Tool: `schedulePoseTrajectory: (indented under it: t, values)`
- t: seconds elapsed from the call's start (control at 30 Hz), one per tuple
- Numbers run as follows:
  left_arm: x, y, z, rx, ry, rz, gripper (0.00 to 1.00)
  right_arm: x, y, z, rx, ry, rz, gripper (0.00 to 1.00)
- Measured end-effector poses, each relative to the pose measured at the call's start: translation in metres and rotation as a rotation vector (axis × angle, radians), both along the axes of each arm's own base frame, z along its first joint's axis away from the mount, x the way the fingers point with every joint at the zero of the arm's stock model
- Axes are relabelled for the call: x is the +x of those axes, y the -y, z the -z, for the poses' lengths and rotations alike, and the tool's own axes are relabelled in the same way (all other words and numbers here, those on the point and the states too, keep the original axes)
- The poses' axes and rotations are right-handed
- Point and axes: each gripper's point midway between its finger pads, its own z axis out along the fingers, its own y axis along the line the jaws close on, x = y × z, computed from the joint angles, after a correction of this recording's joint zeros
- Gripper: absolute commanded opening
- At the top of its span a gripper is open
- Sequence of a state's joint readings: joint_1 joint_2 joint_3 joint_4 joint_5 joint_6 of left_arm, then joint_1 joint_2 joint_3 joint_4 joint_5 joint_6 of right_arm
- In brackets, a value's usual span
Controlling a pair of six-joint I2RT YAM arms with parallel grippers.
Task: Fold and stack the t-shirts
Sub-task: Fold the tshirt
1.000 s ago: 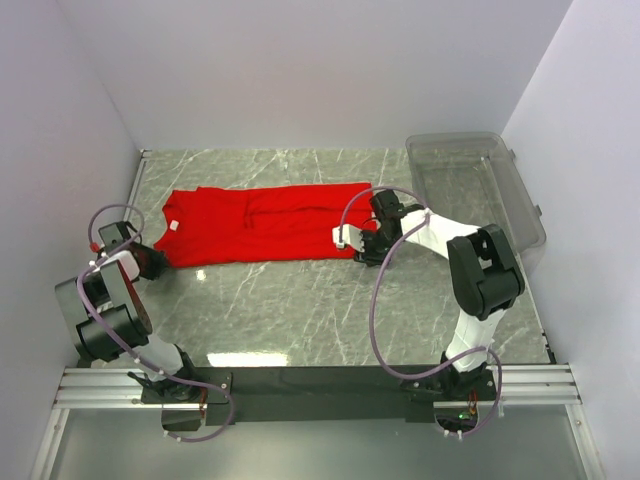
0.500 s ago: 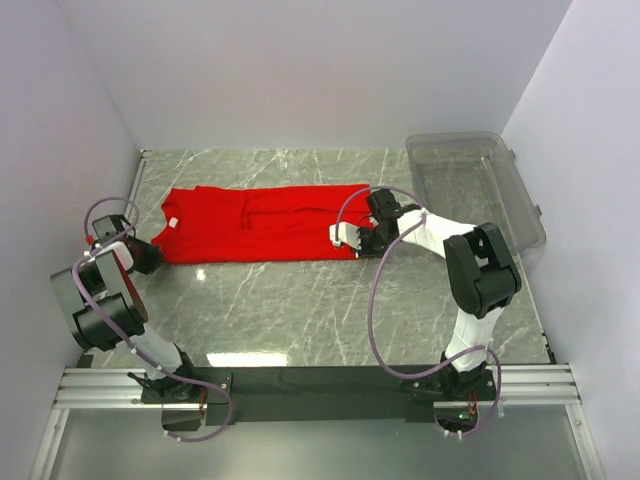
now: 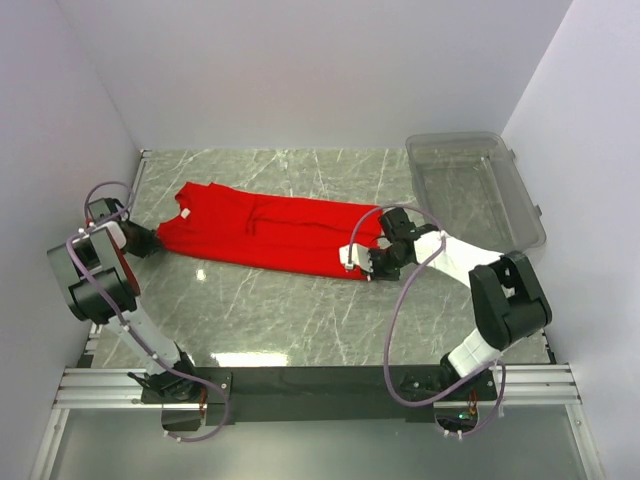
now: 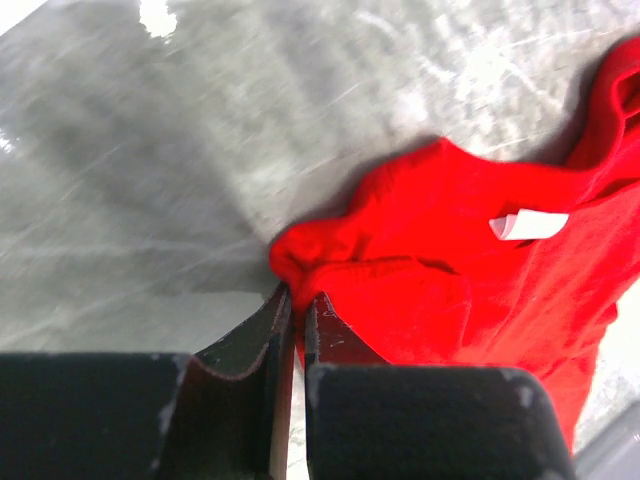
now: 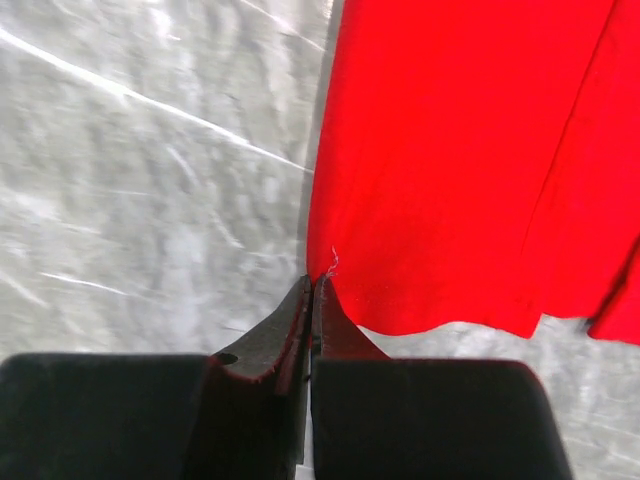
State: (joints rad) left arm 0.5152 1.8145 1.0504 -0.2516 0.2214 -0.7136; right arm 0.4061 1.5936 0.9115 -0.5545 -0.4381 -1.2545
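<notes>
The red t-shirt (image 3: 265,232) lies folded lengthwise into a long strip across the marble table, slanting from upper left to lower right. Its small white neck label (image 4: 528,225) shows near the left end. My left gripper (image 3: 140,240) is shut on the strip's left end, with a pinch of shoulder cloth (image 4: 330,265) between its jaws in the left wrist view. My right gripper (image 3: 362,262) is shut on the strip's right end, at the hem corner (image 5: 335,265) in the right wrist view.
A clear plastic bin (image 3: 470,185) stands at the back right, close to the right arm. White walls close in the table on the left, back and right. Bare marble (image 3: 290,310) lies between the shirt and the arm bases.
Both grippers have moved with the shirt's ends held. The left end went back and left, the right end came nearer and right. The strip now lies slanted and stretched.
</notes>
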Motion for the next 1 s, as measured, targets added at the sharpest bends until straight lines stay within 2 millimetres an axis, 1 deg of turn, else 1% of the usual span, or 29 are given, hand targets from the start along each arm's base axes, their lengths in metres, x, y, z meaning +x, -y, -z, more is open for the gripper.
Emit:
schedulePoseTrajectory:
  t: [0.1,0.2,0.37,0.47,0.57,0.63,0.67,0.7,0.77,0.83,0.9,0.97,1.0]
  values:
    - [0.012,0.001,0.000,-0.019,0.000,0.032,0.01,-0.012,-0.005,0.000,0.019,-0.028,0.016,0.00]
    - [0.029,0.002,0.000,-0.027,0.003,0.068,0.01,-0.033,-0.014,0.002,0.030,-0.057,0.015,0.00]
    - [0.056,0.008,-0.002,0.000,0.005,0.117,0.01,-0.084,-0.040,0.005,0.030,-0.129,-0.044,0.00]
    - [0.061,0.008,-0.003,0.025,-0.004,0.117,0.01,-0.110,-0.057,0.004,0.030,-0.164,-0.091,0.00]
    - [0.065,0.005,-0.004,0.046,-0.011,0.114,0.05,-0.139,-0.079,0.002,0.034,-0.190,-0.159,0.01]
    - [0.068,0.003,-0.007,0.060,-0.007,0.121,0.17,-0.158,-0.093,0.000,0.042,-0.212,-0.198,0.25]
    - [0.069,0.003,-0.008,0.069,-0.005,0.130,0.23,-0.164,-0.098,-0.001,0.044,-0.222,-0.207,0.31]
    - [0.071,0.002,-0.010,0.082,0.002,0.139,0.34,-0.168,-0.102,-0.002,0.041,-0.236,-0.211,0.42]
    - [0.074,-0.003,-0.015,0.128,0.017,0.148,0.42,-0.170,-0.107,-0.007,0.041,-0.250,-0.200,0.51]
    - [0.077,-0.010,-0.029,0.180,0.042,0.151,0.48,-0.162,-0.113,-0.016,0.057,-0.238,-0.180,0.54]
    - [0.078,-0.016,-0.052,0.237,0.081,0.153,0.52,-0.150,-0.119,-0.027,0.085,-0.220,-0.149,0.55]
    - [0.079,-0.021,-0.085,0.302,0.137,0.150,0.54,-0.130,-0.125,-0.044,0.126,-0.202,-0.104,0.55]
    - [0.079,-0.023,-0.104,0.335,0.171,0.147,0.55,-0.116,-0.127,-0.054,0.155,-0.189,-0.070,0.55]
